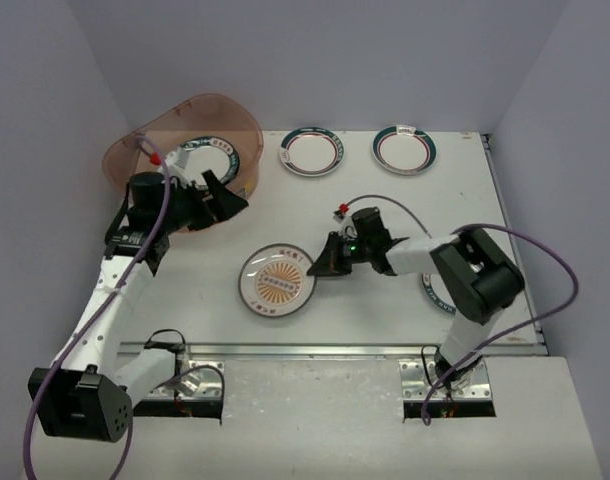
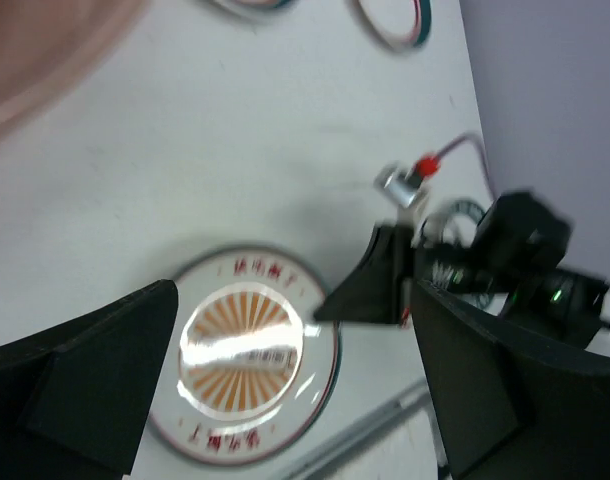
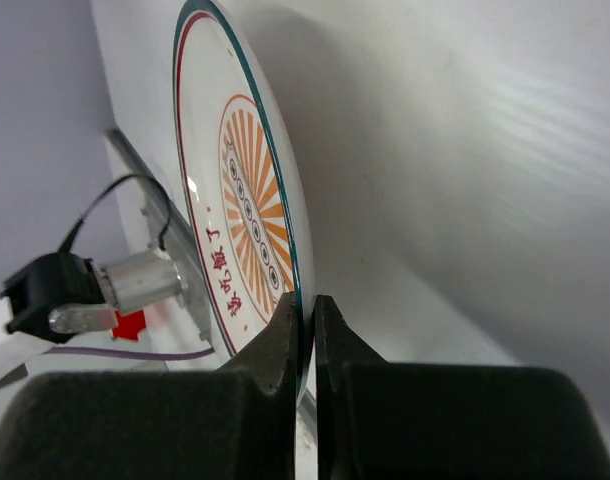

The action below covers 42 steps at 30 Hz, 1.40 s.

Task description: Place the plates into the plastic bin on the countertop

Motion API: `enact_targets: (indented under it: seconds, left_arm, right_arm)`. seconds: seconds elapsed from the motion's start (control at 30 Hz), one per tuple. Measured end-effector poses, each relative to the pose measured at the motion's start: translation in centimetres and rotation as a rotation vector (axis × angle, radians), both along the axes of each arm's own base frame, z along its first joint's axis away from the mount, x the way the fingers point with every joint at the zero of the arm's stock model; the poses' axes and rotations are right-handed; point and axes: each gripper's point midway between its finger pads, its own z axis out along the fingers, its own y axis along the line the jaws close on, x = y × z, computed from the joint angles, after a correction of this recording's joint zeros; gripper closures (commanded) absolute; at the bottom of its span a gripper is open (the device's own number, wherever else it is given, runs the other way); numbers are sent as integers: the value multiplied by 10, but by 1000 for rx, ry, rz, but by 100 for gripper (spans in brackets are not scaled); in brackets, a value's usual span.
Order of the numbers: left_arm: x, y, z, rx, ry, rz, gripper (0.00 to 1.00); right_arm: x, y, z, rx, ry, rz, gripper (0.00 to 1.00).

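Right gripper [image 3: 307,305] pinched on rim of orange sunburst plate [image 3: 247,190] — red Chinese lettering — left gripper [image 1: 223,196] jaws wide apart

The orange sunburst plate [image 3: 247,215] has red Chinese characters along its rim at top and bottom, and a row of small ringed characters across its centre. None of the ringed ones is sharp enough to read. The rim lettering on the teal-lettered plate [image 1: 210,148] in the plastic bin [image 1: 225,110] is too small to make out.

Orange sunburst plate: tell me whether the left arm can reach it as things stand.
Probably yes: the left gripper hangs open by the plastic bin, with bare countertop between it and the orange sunburst plate. But the right gripper is shut on its right rim.
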Motion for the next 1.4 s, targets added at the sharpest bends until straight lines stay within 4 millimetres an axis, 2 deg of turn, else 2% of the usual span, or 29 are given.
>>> enact_targets:
  seconds: [0.07,0.13,0.17,0.23,0.3,0.4,0.43,0.5,0.6,0.63,0.67,0.7,0.73,0.77,0.8,0.93,1.0,1.07,1.17,1.23,1.33,1.37,1.4]
  left_arm:
    - [-14,-32,-32,-32,80,-131,0]
    - [-27,-57,-55,-64,139,-233,0]
    - [-33,-69,-64,-79,164,-274,0]
    - [-36,-87,-76,-97,192,-327,7]
    - [-39,-106,-83,-113,208,-383,23]
    - [-39,-123,-84,-135,208,-432,60]
    - [-38,-124,-83,-141,203,-433,68]
    - [-34,-125,-78,-153,179,-429,74]
    - [-30,-127,-72,-162,147,-433,96]
    - [-29,-127,-70,-163,139,-435,100]
    - [-29,-127,-69,-163,134,-436,100]
    - [-28,-127,-69,-162,131,-435,100]
    - [-28,-127,-69,-162,130,-436,100]
    - [-28,-127,-69,-161,129,-438,100]
    - [-29,-128,-69,-163,126,-443,100]
    - [-26,-124,-67,-163,139,-420,100]
    - [-14,-110,-58,-173,148,-353,100]
    - [12,-76,-37,-193,126,-212,100]
    - [55,-1,2,-192,35,88,100]
    - [76,51,26,-192,-26,292,100]
    - [103,96,38,-204,-36,466,100]
    - [114,105,38,-208,-33,500,100]
    - [127,114,31,-209,-8,529,100]
  right_arm:
    - [17,-30,26,12,-62,-73,100]
    - [41,-54,59,46,-156,-139,100]
    - [51,-63,76,66,-209,-163,100]
    - [59,-76,101,101,-276,-176,100]
    - [60,-86,116,123,-309,-177,100]
    - [55,-92,126,136,-321,-162,100]
    - [53,-94,128,135,-318,-160,100]
    - [49,-97,132,141,-318,-155,100]
    - [45,-100,141,149,-337,-146,100]
    - [45,-101,144,152,-342,-145,100]
    - [44,-102,146,156,-346,-143,100]
    - [43,-102,147,160,-348,-139,85]
    - [43,-102,149,163,-350,-136,57]
    - [42,-102,150,165,-353,-134,17]
    - [42,-103,150,165,-349,-134,2]
    - [41,-107,147,141,-344,-143,1]
    - [42,-114,144,109,-342,-169,1]
    - [45,-128,143,72,-351,-210,1]
    - [51,-149,144,21,-378,-275,1]
    - [51,-159,143,-6,-393,-301,1]
    - [42,-164,133,-33,-381,-305,1]
    - [38,-165,128,-40,-369,-302,1]
    - [35,-166,124,-47,-357,-299,1]
